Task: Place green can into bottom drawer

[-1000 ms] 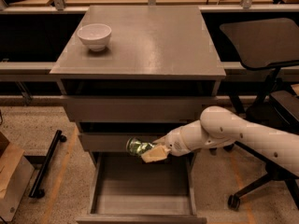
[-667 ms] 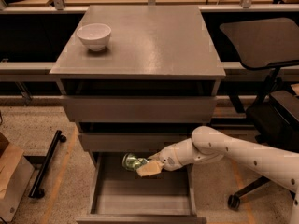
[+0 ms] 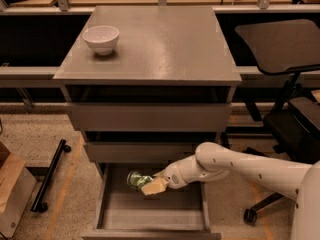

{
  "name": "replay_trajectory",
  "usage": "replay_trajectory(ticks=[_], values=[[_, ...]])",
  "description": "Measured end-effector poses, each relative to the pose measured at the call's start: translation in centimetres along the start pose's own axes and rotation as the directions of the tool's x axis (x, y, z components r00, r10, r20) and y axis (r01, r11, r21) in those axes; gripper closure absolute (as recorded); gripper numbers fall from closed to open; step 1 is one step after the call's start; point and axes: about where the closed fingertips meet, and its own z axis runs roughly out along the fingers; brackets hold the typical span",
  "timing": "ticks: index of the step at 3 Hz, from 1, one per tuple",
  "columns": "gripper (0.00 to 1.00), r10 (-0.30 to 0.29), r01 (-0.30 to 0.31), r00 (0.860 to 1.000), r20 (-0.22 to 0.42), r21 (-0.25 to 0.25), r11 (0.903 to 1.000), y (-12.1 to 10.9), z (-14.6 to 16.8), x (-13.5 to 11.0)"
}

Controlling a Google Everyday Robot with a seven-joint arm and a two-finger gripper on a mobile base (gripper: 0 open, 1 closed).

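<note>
Can (image 3: pixel 134 178), a small shiny cylinder patterned green and white, lies sideways, grasped by the pincer (image 3: pixel 148 184); beneath the pincer, the open drawer (image 3: pixel 150 211), boxy, flat grey.

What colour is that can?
Green-and-white can, camera view; the gripper holds it over the bottom drawer.

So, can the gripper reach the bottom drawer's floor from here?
Probably yes: the gripper, holding the green can, hangs just over the open bottom drawer, and nothing shows in between.
</note>
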Motion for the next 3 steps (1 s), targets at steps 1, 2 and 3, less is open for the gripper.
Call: replay_trajectory(ticks=[1, 2, 3], values=[[1.0, 0.005, -0.004, 1.0, 0.03, -0.032, 0.9995, -2.2, 3.3, 1.8], [1.0, 0.052, -0.047, 0.997, 0.057, -0.078, 0.9958, -5.4, 7.9, 4.7], [1.0, 0.084, -0.078, 0.995, 0.06, -0.096, 0.9924, -5.8, 9.3, 6.1]])
